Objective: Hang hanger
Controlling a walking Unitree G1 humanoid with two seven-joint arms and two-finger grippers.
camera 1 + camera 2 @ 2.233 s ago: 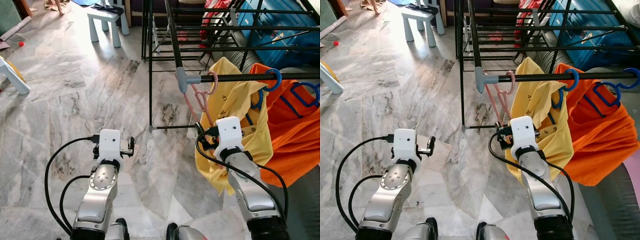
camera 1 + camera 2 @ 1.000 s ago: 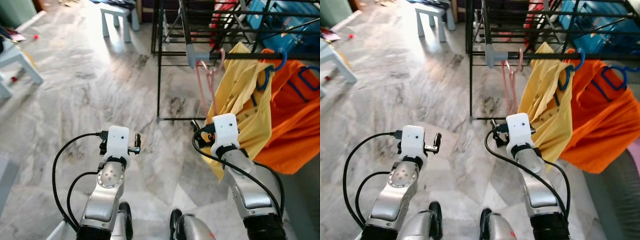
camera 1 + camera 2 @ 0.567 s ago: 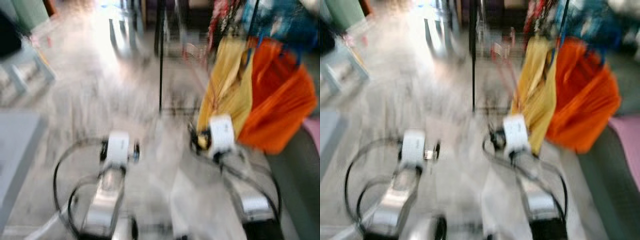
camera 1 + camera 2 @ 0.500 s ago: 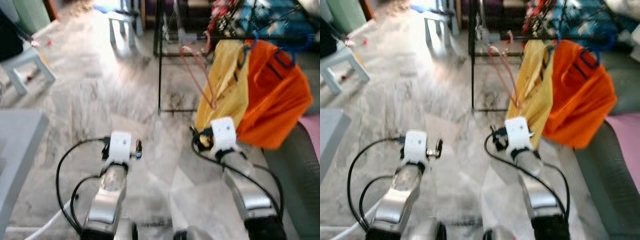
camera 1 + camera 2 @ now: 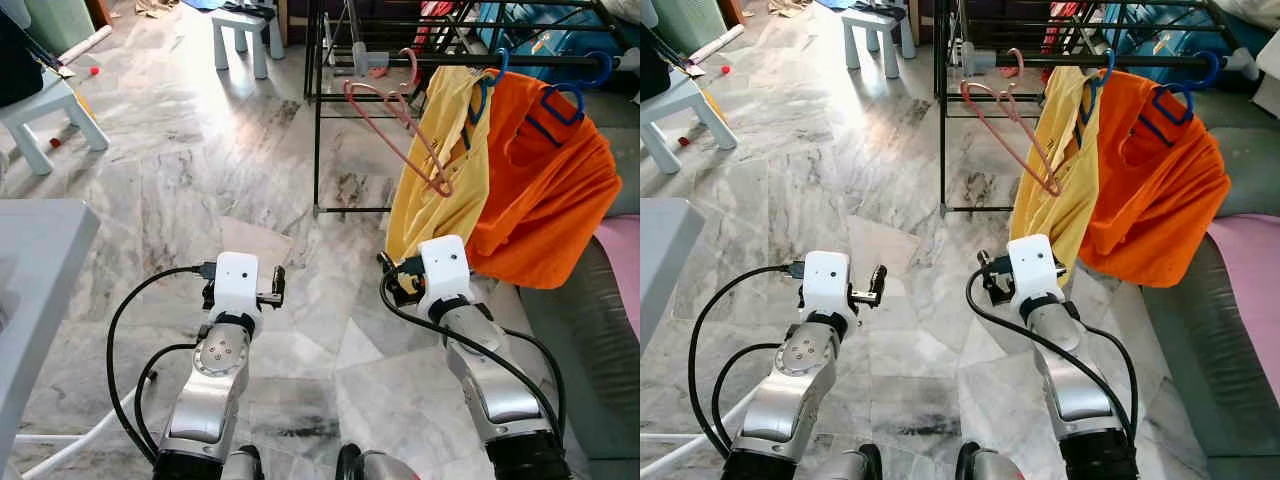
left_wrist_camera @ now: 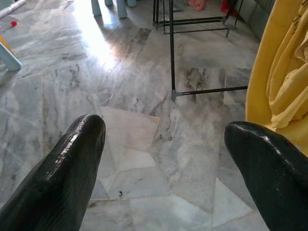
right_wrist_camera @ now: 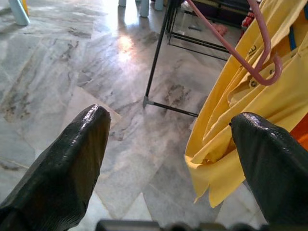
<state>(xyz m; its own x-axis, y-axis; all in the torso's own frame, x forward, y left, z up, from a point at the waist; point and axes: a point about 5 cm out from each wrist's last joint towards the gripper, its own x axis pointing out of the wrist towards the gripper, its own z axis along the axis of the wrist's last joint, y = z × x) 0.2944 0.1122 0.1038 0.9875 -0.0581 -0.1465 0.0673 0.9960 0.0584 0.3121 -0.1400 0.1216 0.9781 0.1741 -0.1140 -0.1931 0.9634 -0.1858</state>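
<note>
You are holding nothing: the left end effector (image 5: pixel 268 291) and right end effector (image 5: pixel 393 276) are both gaping wide, well above the floor. The thin pink plastic hanger (image 5: pixel 398 126) is hooking the black metal rack rail (image 5: pixel 470 62), at its end beside the yellow shirt (image 5: pixel 440 170), so it looks hung.

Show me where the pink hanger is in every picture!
Left eye view: pink hanger hangs on the rack rail, upper middle, beside the yellow shirt.
Right eye view: upper middle.
Left wrist view: not in it.
Right wrist view: upper corner, against the shirt.
Shared landmark: the yellow shirt.
</note>
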